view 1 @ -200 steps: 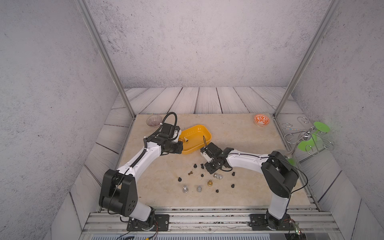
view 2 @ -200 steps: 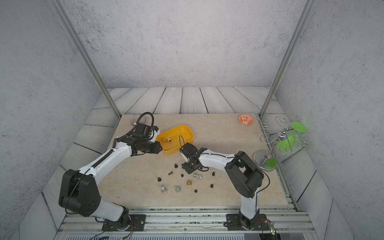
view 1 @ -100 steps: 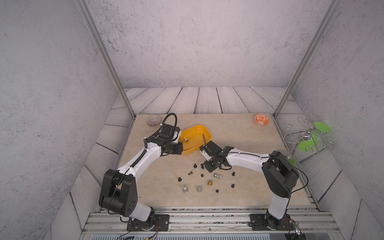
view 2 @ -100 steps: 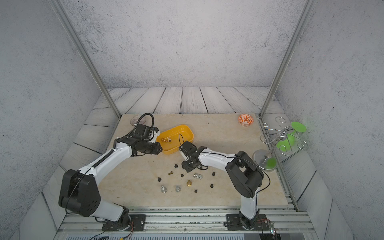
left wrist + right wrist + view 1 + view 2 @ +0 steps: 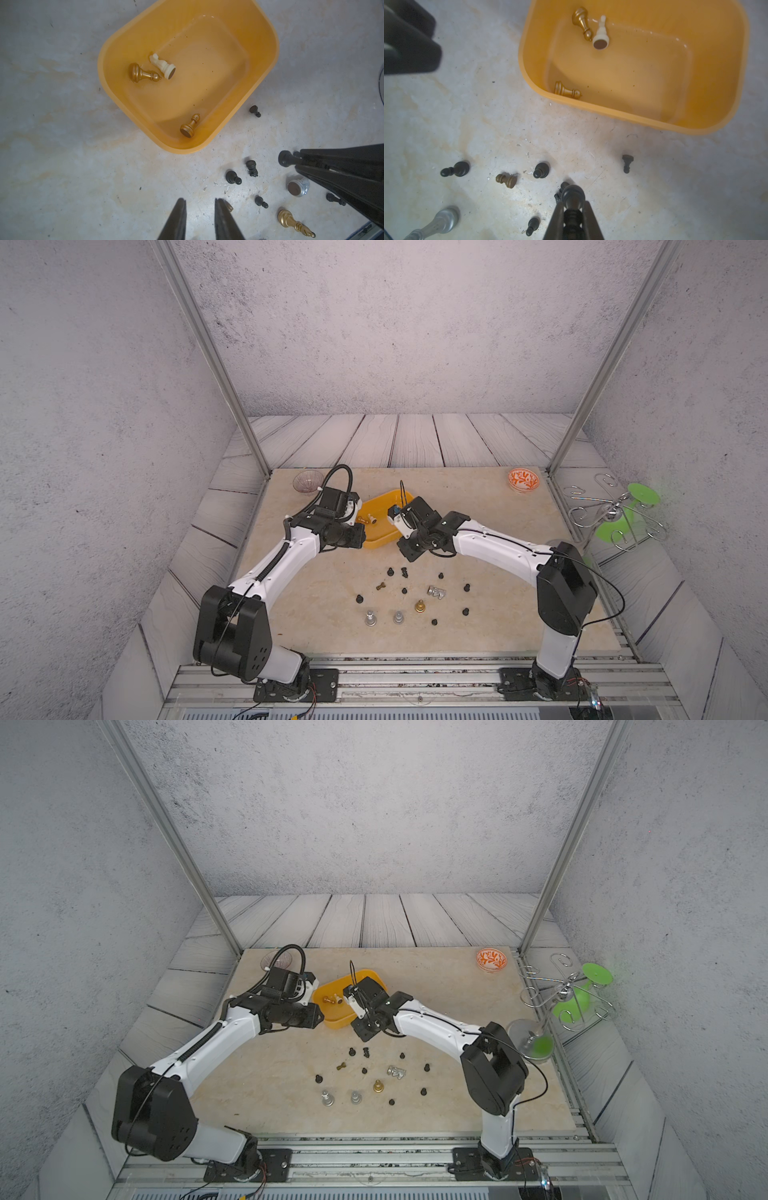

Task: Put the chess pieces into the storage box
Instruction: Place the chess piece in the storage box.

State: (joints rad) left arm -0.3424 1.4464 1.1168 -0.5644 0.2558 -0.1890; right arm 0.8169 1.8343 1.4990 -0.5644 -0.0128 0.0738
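Note:
The yellow storage box (image 5: 376,545) sits left of centre on the table, between my two wrists. In it lie two gold chess pieces (image 5: 143,74) and a cream one (image 5: 163,65). My right gripper (image 5: 572,202) is shut on a black chess piece (image 5: 572,194), held above the table just in front of the box (image 5: 612,112). My left gripper (image 5: 199,200) hovers open over bare table beside the box (image 5: 124,35), nothing between its fingers. Several small black pieces (image 5: 390,571), two upright silver ones (image 5: 370,618), a lying silver one (image 5: 436,592) and two gold ones (image 5: 420,606) are scattered in front.
An orange-patterned bowl (image 5: 523,480) stands at the back right corner and a clear ribbed bowl (image 5: 308,482) at the back left. A wire rack with green glasses (image 5: 615,514) stands at the right edge, on its round base.
My right gripper closed on the black piece and rose with it toward the box. The left arm has hardly moved.

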